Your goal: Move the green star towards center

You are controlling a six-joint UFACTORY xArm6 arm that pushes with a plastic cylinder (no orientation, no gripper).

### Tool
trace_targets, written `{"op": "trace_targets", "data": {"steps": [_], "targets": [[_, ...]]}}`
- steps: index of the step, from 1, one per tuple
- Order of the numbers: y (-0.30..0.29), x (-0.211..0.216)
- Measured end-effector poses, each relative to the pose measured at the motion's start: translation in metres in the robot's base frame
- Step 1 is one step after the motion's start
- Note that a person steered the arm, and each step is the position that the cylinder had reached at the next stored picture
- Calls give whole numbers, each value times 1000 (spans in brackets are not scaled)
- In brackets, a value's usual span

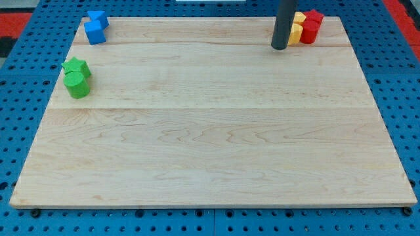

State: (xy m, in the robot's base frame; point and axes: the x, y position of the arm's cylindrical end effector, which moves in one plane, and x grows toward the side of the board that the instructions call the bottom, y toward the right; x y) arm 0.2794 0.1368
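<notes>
The green star lies near the left edge of the wooden board, in the upper left part. A second green block, rounded in shape, touches it just below. My tip rests on the board at the view's top right, far from the green star. It stands just left of the yellow blocks.
Two blue blocks sit together at the board's top left corner. Red blocks sit next to the yellow ones at the top right. A blue pegboard surrounds the board.
</notes>
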Motion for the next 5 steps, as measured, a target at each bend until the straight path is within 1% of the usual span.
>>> {"op": "trace_targets", "data": {"steps": [1, 2, 3, 4, 5], "targets": [[3, -18], [17, -22], [17, -22], [0, -13], [-28, 32]]}}
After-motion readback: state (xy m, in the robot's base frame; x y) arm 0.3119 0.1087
